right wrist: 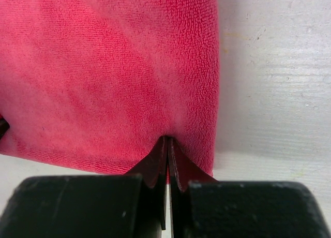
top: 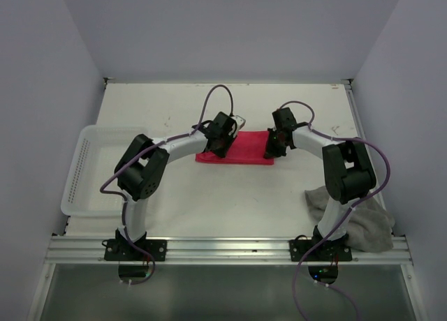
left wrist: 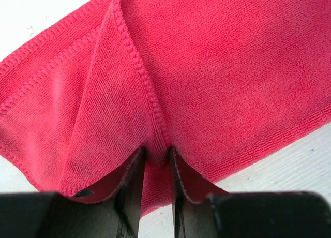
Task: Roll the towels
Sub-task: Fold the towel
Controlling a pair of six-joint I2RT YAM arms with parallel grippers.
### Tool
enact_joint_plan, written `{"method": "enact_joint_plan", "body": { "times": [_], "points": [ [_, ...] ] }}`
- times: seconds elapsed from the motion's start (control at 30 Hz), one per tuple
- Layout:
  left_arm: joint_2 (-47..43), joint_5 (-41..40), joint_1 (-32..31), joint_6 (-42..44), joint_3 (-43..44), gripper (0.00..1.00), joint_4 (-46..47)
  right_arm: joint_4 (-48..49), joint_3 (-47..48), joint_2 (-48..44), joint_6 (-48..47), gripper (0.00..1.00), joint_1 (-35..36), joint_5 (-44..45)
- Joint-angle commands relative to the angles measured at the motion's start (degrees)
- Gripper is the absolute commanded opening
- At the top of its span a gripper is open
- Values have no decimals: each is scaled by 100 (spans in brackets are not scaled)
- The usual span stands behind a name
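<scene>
The pink-red towel (top: 241,150) lies folded as a flat strip in the middle of the table. My left gripper (top: 217,145) is at its left end, closing on a raised fold with a stitched hem, as the left wrist view (left wrist: 155,158) shows against the towel (left wrist: 232,67). My right gripper (top: 272,148) is at the towel's right end. In the right wrist view (right wrist: 166,142) it is shut on the towel (right wrist: 103,67) near its near edge. The grey-taupe towel (top: 367,223) lies crumpled at the near right, beside the right arm's base.
A white perforated basket (top: 87,171) stands at the table's left edge. Bare white table (top: 230,195) lies between the pink-red towel and the arm bases. Walls close in the back and both sides.
</scene>
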Motion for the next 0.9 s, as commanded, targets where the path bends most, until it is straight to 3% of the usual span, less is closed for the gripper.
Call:
{"method": "enact_joint_plan", "body": {
  "times": [0.0,0.13,0.87],
  "points": [
    [-21,-243,-30,141,34,27,-14,160,-120,178,-7,0,0,51],
    [-127,-409,-30,167,69,22,-32,160,-129,178,-16,0,0,42],
    [14,-1060,-22,484,974,21,-559,90,-129,230,-131,0,0,86]
  ]
}}
